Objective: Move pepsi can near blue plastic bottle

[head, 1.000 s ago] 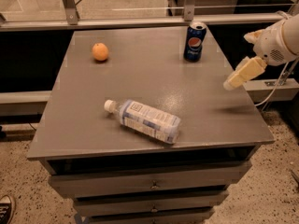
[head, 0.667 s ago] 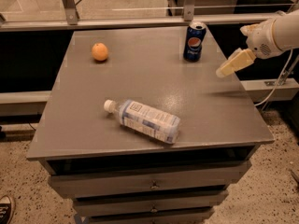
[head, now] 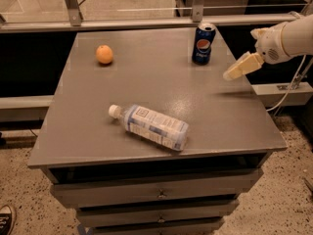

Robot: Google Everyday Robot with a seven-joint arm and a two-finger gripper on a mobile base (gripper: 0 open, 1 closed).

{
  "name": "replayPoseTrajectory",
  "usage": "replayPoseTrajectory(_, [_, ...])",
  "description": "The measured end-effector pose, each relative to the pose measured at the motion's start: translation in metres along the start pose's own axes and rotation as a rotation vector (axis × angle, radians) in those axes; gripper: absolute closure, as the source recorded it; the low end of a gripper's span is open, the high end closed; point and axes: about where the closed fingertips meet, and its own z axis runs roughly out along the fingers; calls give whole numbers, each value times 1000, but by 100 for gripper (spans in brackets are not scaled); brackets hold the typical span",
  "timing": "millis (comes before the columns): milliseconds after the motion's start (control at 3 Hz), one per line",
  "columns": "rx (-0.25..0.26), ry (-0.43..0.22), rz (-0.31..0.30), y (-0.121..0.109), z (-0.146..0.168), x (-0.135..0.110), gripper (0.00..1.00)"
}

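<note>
Upright at the far right of the tabletop [head: 88, 131]: pepsi can [head: 203, 44]. Well apart, on its side near the front: blue plastic bottle [head: 151, 127]. Right of the can, not touching: claw [head: 239, 67], wide open; arm [head: 293, 35] cut off by the frame edge.

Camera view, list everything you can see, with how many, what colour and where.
pepsi can: one, dark blue, upright at the table's far edge, right of middle
bottle: one, clear bluish, white cap, lying on its side near the front edge
orange: one, orange, far left of the tabletop
table: one, grey, drawers below
shoe: one, dark, floor at bottom left
gripper: one, cream, over the table's right edge, right of the can, apart from it
</note>
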Motion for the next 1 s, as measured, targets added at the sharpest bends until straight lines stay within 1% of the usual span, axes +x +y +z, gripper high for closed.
replayPoseTrajectory(333, [61,-61,54,-23,25,5,0])
replayPoseTrajectory(667, [81,-179,118,-43,55,-11,0])
replayPoseTrajectory(1000, [52,-271,155,-48,65,-35,0])
